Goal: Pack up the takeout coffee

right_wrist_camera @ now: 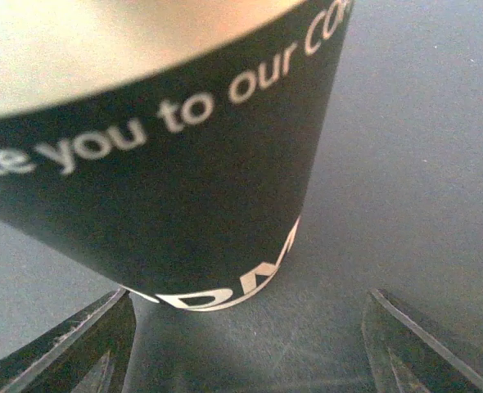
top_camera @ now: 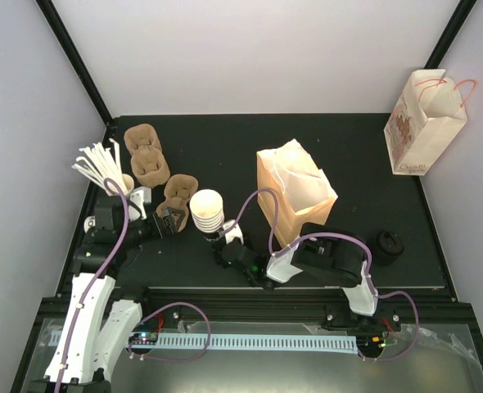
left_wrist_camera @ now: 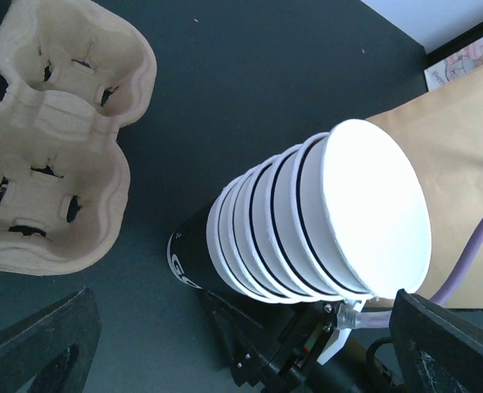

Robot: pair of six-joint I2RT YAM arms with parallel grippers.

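Nested into one upright stack on the black table: white paper cups, with thin rolled rims and smooth tapering walls. Topmost one empty and plain white inside; lowest one wrapped in a dark band with white lettering. Stands mid-table, between the brown paper bag and the cup carriers.

Straddling the stack's base: right gripper, fingers spread, a gap showing beside the cup, nothing clamped. Just left of the stack: left gripper, spread to its widest, holding nothing.

Bag upright, mouth open, paper stiff and creased; contents not visible. Carriers of rough moulded pulp, lobed, every well empty. At the far left, a small tub fanned with flat white sticks. Near the right edge, a round black lid, well apart from the cups. At the table's far right corner, a white printed gift bag with thin cord handles.
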